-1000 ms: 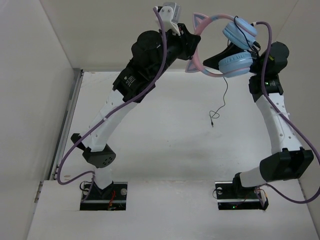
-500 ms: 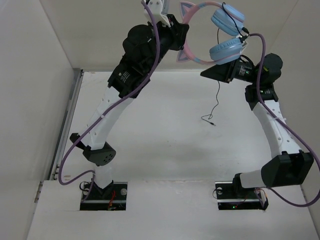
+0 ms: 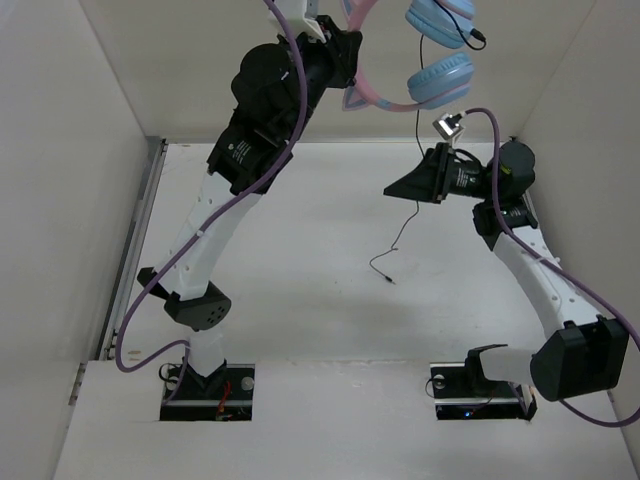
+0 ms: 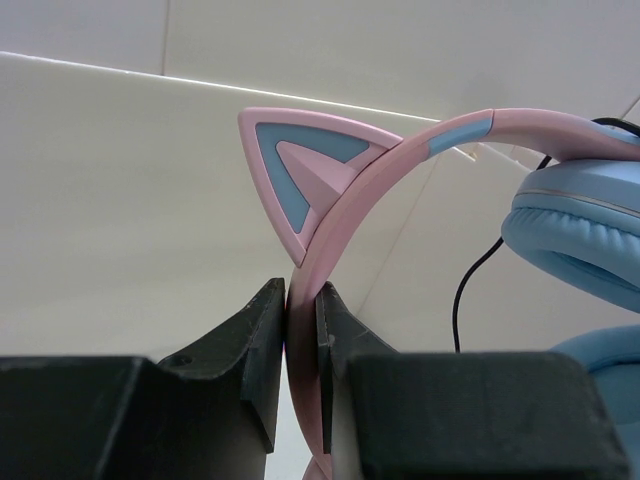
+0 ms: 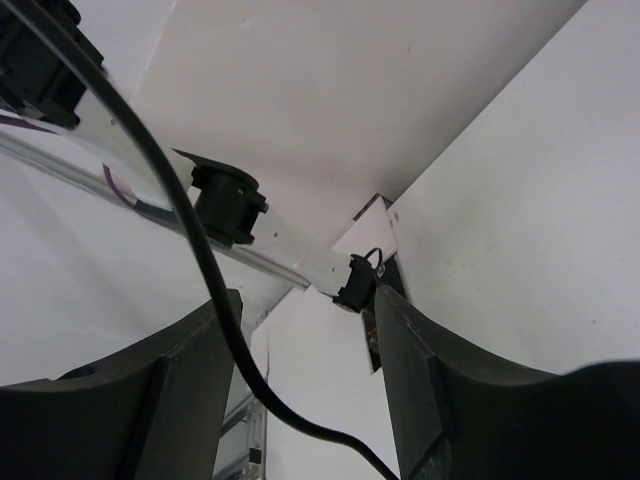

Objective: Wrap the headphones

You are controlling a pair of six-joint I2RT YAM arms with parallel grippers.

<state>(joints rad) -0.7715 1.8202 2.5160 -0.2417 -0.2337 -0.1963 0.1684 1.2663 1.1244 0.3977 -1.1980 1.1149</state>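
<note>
While the left gripper (image 4: 298,300) pinches the pink headband (image 4: 400,160), holding the headphones (image 3: 440,80) high above the table (image 3: 300,300), their thin black cable (image 5: 180,190) hangs vertically between the spread, empty fingers of the nearer right gripper (image 5: 305,300), its plug (image 3: 388,281) resting below.
</note>
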